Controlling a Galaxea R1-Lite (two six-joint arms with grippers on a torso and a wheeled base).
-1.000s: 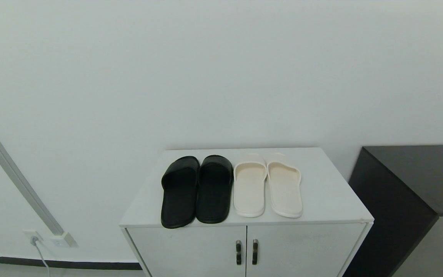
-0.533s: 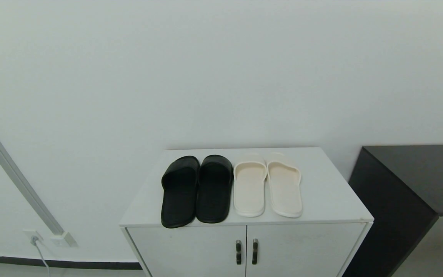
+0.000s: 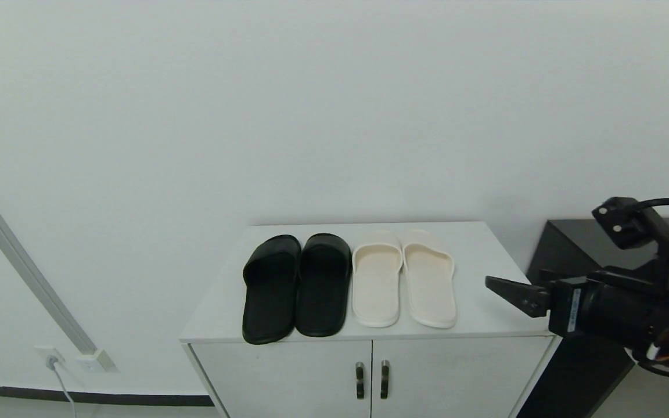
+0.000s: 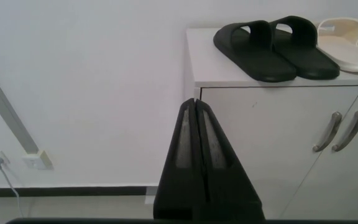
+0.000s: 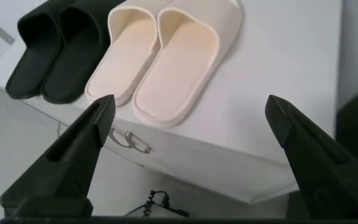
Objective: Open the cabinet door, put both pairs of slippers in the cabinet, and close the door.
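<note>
Left gripper, fingers pressed together and empty, sits low before the white cabinet; its two doors are closed. Right gripper, spread wide and empty, hovers at the top's right edge. On top lie black slippers on the left, with cream slippers just beside them. Behind is a white wall, with a dark table to the right.

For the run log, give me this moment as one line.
doors shut | black slippers on cabinet top | cream slippers beside them | right pincer open near cabinet's right edge | left pincer shut
</note>
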